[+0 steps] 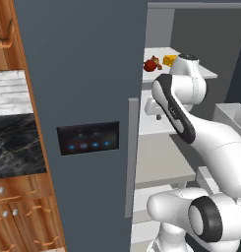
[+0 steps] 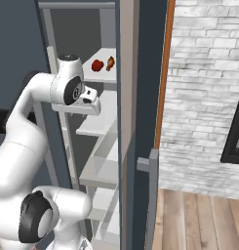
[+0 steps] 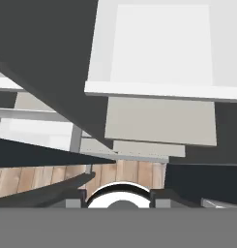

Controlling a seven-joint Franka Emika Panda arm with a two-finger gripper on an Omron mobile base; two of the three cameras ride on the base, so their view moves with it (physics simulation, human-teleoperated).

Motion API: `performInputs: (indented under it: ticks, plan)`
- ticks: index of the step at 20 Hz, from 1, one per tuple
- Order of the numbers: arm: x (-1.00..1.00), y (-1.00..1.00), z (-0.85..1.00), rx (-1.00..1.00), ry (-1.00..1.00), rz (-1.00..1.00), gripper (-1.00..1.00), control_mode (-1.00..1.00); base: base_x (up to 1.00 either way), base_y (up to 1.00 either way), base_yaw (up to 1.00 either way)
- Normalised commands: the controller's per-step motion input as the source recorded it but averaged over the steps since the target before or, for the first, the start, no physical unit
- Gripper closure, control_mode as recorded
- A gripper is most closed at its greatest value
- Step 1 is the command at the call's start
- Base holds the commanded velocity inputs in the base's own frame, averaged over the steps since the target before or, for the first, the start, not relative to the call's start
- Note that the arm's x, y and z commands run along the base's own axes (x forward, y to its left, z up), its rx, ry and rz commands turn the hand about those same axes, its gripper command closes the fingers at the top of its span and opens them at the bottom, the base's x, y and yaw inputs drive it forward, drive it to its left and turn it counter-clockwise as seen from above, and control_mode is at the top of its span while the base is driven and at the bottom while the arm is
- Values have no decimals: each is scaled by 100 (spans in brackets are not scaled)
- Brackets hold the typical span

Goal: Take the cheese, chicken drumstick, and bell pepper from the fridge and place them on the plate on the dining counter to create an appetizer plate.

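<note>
The fridge (image 1: 77, 74) is slate grey, with white shelves (image 1: 156, 120) and a black panel (image 1: 87, 138) lit by blue dots. On its top shelf sit a glossy red bell pepper (image 1: 150, 64), a yellow-orange cheese (image 1: 169, 60) and a brown chicken drumstick (image 2: 110, 63).

White glossy arm (image 1: 210, 142) — rounded links, black joint bands, dark caps.

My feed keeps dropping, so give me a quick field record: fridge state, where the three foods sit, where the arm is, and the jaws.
fridge: door open, white shelves showing
bell pepper: on an upper shelf
chicken drumstick: same shelf, beside the pepper
cheese: same shelf, at the other side of the drumstick
arm: raised in front of the open fridge, below the food shelf
jaws: cannot tell whether open or shut; nothing visibly held
</note>
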Motion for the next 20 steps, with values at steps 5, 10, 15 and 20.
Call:
performInputs:
  ticks: [5, 10, 15, 20]
  plan:
    - [-11, 0, 0, 0, -3, -1, -100, -100, 0, 0, 0]
    - [-21, -2, 12, 0, -16, 0, -100, -100, 0, 0, 0]
    - [-22, -6, 26, 0, -17, 0, -100, -100, 0, 0, 0]
    - [-11, -15, 38, 0, -18, -1, -100, -100, 0, 0, 0]
